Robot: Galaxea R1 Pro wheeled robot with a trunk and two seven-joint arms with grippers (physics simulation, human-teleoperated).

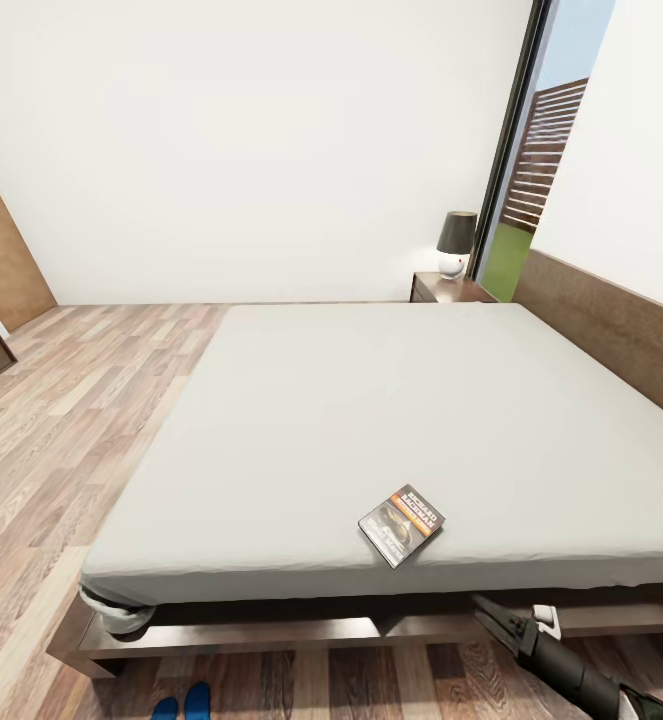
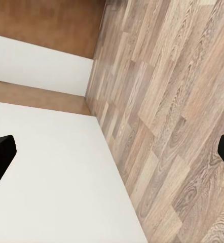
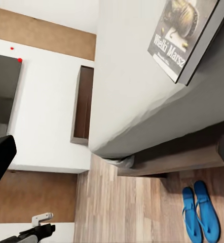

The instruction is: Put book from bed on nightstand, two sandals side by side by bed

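The book (image 1: 401,524) lies flat on the light-grey mattress of the bed (image 1: 371,420), close to its near edge; its cover also shows in the right wrist view (image 3: 188,35). Two blue sandals (image 1: 183,705) lie together on the floor in front of the bed, also seen side by side (image 3: 200,212). A nightstand (image 1: 449,288) stands at the bed's far corner by the headboard. My right gripper (image 1: 487,606) hangs low beside the bed frame, below and right of the book, open and empty (image 3: 112,157). My left gripper (image 2: 112,152) is open over bare floor.
A lamp (image 1: 457,243) with a dark shade sits on the nightstand. A tall window (image 1: 541,170) is beyond it, and the headboard (image 1: 611,330) runs along the right. Wood-plank floor (image 1: 61,420) stretches left of the bed. A low dark cabinet (image 3: 84,104) stands by the wall.
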